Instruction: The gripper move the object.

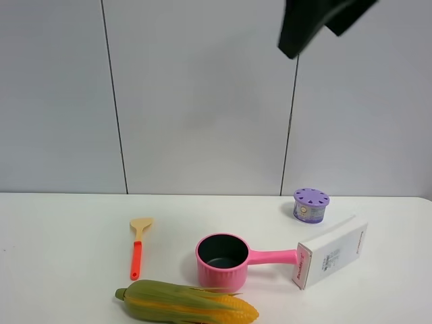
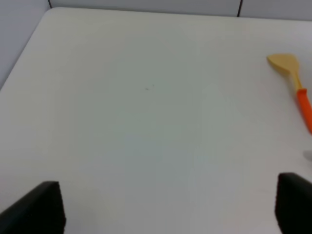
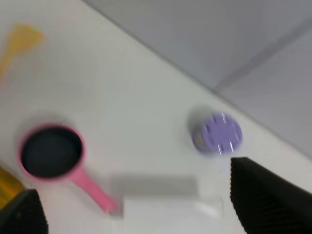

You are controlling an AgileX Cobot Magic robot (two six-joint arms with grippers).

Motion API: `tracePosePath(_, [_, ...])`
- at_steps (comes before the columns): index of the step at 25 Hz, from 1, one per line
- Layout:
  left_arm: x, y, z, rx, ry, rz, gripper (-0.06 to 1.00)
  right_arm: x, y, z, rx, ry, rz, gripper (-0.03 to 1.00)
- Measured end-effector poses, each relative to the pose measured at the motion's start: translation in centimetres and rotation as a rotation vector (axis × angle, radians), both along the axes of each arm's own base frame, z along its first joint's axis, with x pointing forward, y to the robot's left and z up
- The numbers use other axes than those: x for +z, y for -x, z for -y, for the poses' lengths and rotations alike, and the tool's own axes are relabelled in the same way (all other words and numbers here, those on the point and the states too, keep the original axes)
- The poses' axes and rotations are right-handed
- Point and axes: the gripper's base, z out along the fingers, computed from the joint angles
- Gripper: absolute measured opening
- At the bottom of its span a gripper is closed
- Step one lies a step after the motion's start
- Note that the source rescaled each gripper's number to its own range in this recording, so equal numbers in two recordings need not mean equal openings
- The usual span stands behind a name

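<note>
The toy corn cob, yellow kernels in a green husk, lies on the white table at the front edge, just in front of the pink saucepan. A yellow sliver of it shows in the blurred right wrist view. My right gripper is open and empty, high above the saucepan and the white box. A black part of that arm shows at the top of the exterior view. My left gripper is open and empty over bare table, left of the spatula.
The orange-handled wooden spatula lies left of the saucepan. A purple-lidded can stands at the back right. A white box lies at the end of the saucepan's handle. A grey panelled wall stands behind the table.
</note>
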Motion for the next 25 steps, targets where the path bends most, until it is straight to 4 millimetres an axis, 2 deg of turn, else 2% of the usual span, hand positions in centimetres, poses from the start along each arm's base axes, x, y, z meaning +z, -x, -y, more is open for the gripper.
tracePosePath(4, [0.0,0.0,0.0,0.0,0.0,0.0,1.0,-2.3,-0.4,3.6,-0.14,0.042,-0.111,0.71])
tracePosePath(8, [0.0,0.0,0.0,0.0,0.0,0.0,1.0,-4.5,1.4,7.3,-0.215,-0.019,-0.178,0.71])
tracePosePath(11, [0.0,0.0,0.0,0.0,0.0,0.0,1.0,-5.9,3.6,10.1,-0.27,-0.064,-0.173,0.71])
tracePosePath(17, [0.0,0.0,0.0,0.0,0.0,0.0,1.0,-8.4,9.8,15.5,-0.447,-0.138,-0.149,0.71])
tracePosePath(20, [0.0,0.0,0.0,0.0,0.0,0.0,1.0,-9.8,13.1,17.4,-0.558,-0.191,-0.158,0.71])
tracePosePath(25, [0.0,0.0,0.0,0.0,0.0,0.0,1.0,-11.8,17.5,19.3,-0.676,-0.334,-0.078,0.71])
